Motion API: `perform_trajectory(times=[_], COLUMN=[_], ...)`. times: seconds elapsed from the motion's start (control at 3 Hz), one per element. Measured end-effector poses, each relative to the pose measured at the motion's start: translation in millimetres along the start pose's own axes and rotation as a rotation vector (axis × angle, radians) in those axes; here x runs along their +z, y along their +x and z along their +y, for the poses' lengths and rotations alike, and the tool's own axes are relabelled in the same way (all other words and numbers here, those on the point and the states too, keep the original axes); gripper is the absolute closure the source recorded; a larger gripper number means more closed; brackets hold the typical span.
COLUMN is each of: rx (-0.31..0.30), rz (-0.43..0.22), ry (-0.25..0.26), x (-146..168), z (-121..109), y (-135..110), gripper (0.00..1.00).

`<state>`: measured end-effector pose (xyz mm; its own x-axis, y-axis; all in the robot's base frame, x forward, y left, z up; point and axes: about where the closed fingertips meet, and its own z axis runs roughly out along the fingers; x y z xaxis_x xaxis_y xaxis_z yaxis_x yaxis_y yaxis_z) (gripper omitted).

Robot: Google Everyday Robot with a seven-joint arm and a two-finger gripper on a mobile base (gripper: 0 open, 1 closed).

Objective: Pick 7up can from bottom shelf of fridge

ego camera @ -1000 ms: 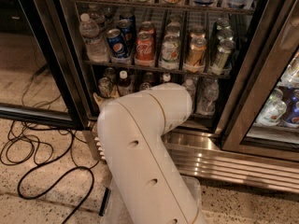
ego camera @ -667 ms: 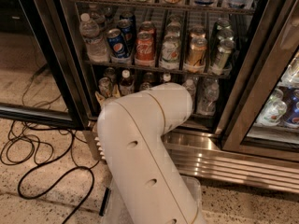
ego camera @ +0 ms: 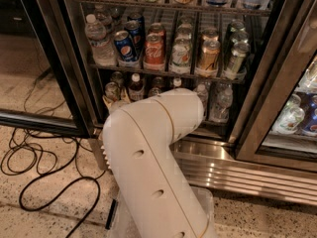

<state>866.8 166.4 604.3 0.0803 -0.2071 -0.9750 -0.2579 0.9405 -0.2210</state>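
Camera view: the robot's white arm (ego camera: 153, 152) rises from the foreground and bends at its elbow into the open fridge (ego camera: 74, 73), blocking much of the bottom shelf (ego camera: 218, 124). Only the two pale tan fingertips of the gripper (ego camera: 112, 103) show, spread apart, at the left of the elbow, low in the shelf's left lanes. The arm hides the rest, so it cannot be told whether the gripper, part open, is holding anything. The 7up can (ego camera: 112, 90), small and silvery with a hint of green, stands in the left lane of the bottom shelf, just above those tan fingertips and beside a dark bottle (ego camera: 136, 87) with a white cap. Two water bottles (ego camera: 220, 100) stand at the right end of the same shelf. On the rack above, a Pepsi can (ego camera: 125, 46) and a Coca-Cola can (ego camera: 153, 48) sit side by side. Black cables (ego camera: 34, 157) loop over the speckled floor (ego camera: 44, 217), left of the steel base grille (ego camera: 237, 167). Compared with a second ago, the gripper and the dark bottle have shifted slightly to the right.
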Motion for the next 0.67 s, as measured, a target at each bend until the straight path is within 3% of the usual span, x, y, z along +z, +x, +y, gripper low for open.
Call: perform_trajectory(times=[0.33, 0.67], rx=[0.000, 0.001], rz=[0.000, 0.004], ry=[0.000, -0.006], x=[0.4, 3.6], z=[2.8, 5.4], y=[-0.6, 1.5], gripper=[0.32, 0.51])
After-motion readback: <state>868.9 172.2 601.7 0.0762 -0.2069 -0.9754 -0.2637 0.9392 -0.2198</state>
